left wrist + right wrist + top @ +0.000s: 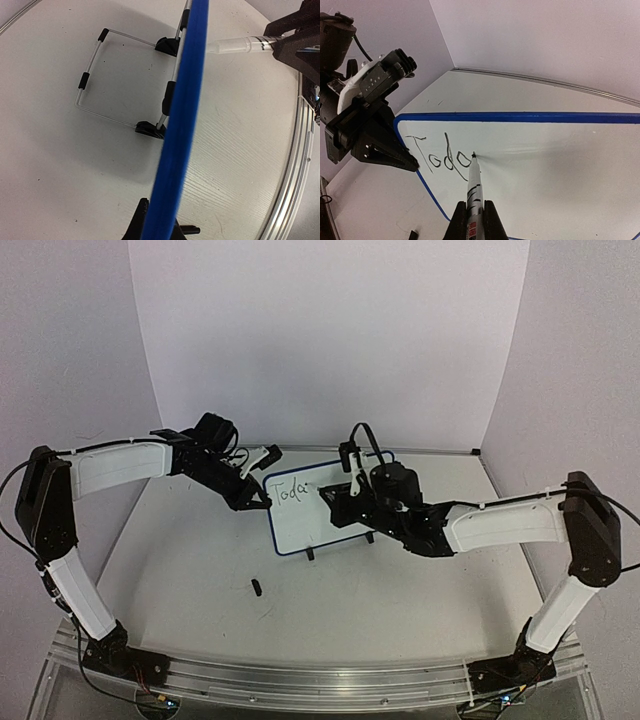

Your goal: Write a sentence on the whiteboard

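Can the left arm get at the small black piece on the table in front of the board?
Probably not as is: the left gripper is clamped on the whiteboard rim, though nothing lies between it and the black piece.

Table [190, 560]: white, faintly wood-grained, showing small dark specks.
Small black cap-like piece [256, 587]: lying alone on the table, left of centre.
Aluminium rail [320, 682]: running along the table's near edge.
Pale backdrop panels [330, 340]: standing around the far and side edges.
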Available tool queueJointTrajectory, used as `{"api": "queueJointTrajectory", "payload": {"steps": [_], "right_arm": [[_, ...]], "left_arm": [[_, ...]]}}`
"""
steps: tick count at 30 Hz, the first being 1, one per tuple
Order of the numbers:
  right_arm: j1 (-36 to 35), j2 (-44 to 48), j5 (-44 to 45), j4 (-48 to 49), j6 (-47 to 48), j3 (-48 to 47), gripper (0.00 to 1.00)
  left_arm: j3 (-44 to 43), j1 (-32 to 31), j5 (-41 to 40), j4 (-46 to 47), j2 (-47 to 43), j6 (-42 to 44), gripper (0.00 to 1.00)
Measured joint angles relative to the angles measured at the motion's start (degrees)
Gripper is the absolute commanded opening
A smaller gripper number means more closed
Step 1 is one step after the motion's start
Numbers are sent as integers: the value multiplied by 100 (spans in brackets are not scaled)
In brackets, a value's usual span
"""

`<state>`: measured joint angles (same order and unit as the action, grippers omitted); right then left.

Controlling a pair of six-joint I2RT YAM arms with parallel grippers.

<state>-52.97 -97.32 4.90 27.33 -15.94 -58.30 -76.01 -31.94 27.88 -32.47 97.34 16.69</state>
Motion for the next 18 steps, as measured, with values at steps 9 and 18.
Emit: {"api": "queueJointTrajectory", "payload": {"steps": [9, 18], "right_arm": [[-7, 0, 113, 17, -62, 99, 0], [-7, 20, 184, 2, -89, 284, 0]], "left_arm": [[0, 0, 0, 5, 4, -2, 0], [-2, 0, 0, 2, 4, 0, 0]]}}
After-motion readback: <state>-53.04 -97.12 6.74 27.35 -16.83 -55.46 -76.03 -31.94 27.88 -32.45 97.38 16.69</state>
